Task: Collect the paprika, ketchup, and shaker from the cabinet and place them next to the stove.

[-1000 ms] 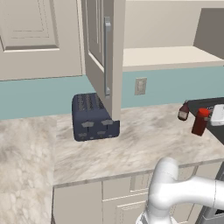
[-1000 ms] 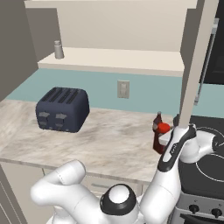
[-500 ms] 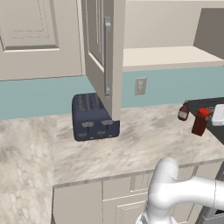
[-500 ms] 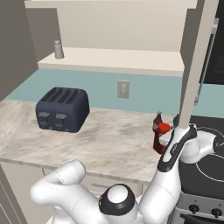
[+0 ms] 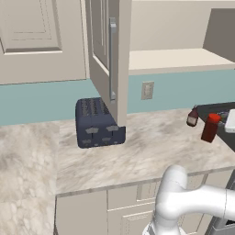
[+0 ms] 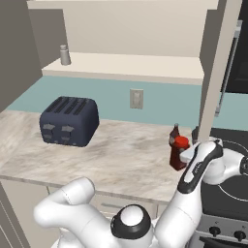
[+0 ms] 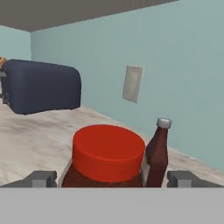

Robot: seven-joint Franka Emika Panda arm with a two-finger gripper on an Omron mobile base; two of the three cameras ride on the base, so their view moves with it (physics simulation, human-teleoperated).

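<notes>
Standing on the marble tabletop (image 5: 147, 147) by the black stove (image 6: 232, 181) are two of the wanted things: a red-capped paprika jar (image 6: 179, 153) and, just behind it towards the wall, a dark ketchup bottle (image 6: 174, 135) with a small grey cap. From the left side the same pair shows at the tabletop's right end, the paprika jar (image 5: 210, 127) nearer the front and the ketchup bottle (image 5: 193, 116) close behind it, beside the stove (image 5: 220, 114).

The gripper (image 7: 111, 178) sits right at the paprika jar (image 7: 107, 157); its two grey fingertips (image 7: 41, 178) stand wide apart, one to each side of the jar, and I cannot tell whether they touch it. The ketchup bottle (image 7: 157, 153) rises just beyond the jar's right side.

The shaker (image 6: 65, 54), a small grey cylinder, stands upright on the cream shelf of the cabinet (image 6: 126, 65), at its far left end, well apart from the other two. The cabinet (image 5: 170, 59) hangs open, its panelled door (image 5: 108, 50) swung out over the tabletop with the long silver bar handle (image 5: 113, 59) facing left.

A dark blue-grey toaster (image 5: 97, 122) sits on the tabletop below the door, against the pale blue wall, with a white wall outlet (image 5: 147, 90) to its right.
</notes>
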